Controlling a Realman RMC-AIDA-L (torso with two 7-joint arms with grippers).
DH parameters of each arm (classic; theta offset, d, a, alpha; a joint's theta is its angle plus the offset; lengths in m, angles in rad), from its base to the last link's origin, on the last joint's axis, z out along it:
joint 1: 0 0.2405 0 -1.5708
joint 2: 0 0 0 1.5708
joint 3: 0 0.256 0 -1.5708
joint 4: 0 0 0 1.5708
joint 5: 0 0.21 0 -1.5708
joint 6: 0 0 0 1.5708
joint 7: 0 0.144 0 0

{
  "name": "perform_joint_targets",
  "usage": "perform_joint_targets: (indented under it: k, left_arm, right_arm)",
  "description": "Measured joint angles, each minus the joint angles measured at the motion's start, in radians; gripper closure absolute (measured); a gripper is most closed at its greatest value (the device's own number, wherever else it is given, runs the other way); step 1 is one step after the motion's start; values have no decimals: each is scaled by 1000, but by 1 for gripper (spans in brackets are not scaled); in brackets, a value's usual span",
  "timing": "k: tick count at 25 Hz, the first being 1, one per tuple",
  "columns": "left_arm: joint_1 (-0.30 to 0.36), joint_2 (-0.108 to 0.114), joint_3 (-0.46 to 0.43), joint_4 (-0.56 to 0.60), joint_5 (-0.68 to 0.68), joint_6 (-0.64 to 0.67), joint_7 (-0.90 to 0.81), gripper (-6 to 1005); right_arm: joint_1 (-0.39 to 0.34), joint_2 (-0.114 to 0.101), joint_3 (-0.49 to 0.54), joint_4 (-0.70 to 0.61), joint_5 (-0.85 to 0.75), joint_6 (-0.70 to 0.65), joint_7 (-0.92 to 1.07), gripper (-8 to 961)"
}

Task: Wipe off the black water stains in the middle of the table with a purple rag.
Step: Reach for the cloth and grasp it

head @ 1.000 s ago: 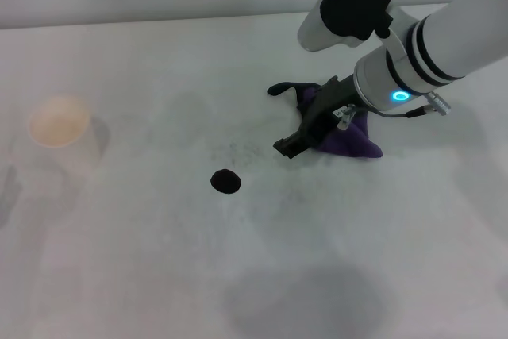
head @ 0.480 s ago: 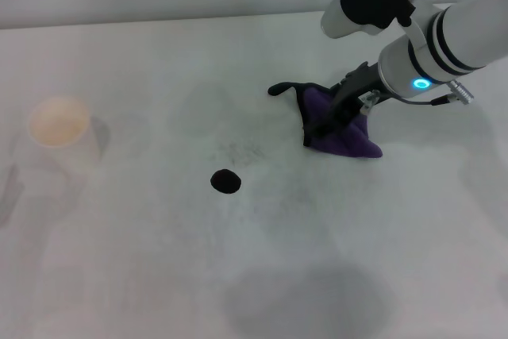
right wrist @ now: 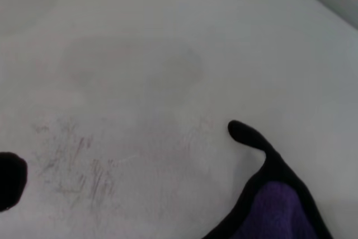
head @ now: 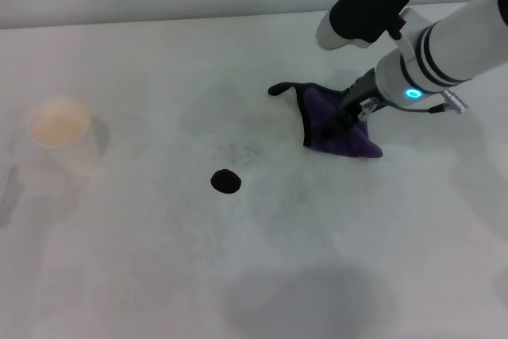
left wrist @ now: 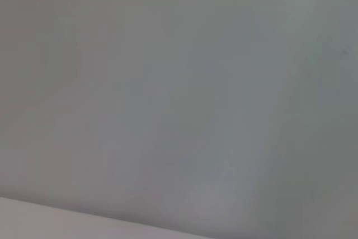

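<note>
While your right gripper (head: 343, 121) has pulled back onto the purple rag (head: 337, 129), you can't tell its finger spread. Rag lies well apart from the black water stains (head: 225, 181): 0 wiping started.

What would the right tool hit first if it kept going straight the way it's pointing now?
Most likely the purple rag. The right tool slants down and toward the robot's left, its tip already at the rag's bunched middle, so cloth and then the table beneath come first. The black stain lies well beyond.
</note>
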Motion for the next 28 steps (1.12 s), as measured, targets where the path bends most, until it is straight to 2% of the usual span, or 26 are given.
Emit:
perform_joint_targets:
  k: [13, 19, 22, 27, 28]
  left_arm:
    - [1, -1, 1, 0, 2, 0, 0, 112]
    - [3, -1, 2, 0, 2, 0, 0, 112]
    - [1, 0, 2, 0, 2, 0, 0, 112]
    - [1, 1, 2, 0, 2, 0, 0, 112]
    - [3, 1, 2, 0, 3, 0, 0, 112]
  right_arm:
    - [22, 1, -2, -84, 4, -65, 28, 91]
    - [26, 0, 1, -95, 8, -61, 41, 208]
    - [26, 0, 3, -95, 8, -57, 45, 400]
    - [25, -3, 10, -92, 6, -55, 52, 676]
    - [25, -3, 10, -92, 6, -55, 52, 705]
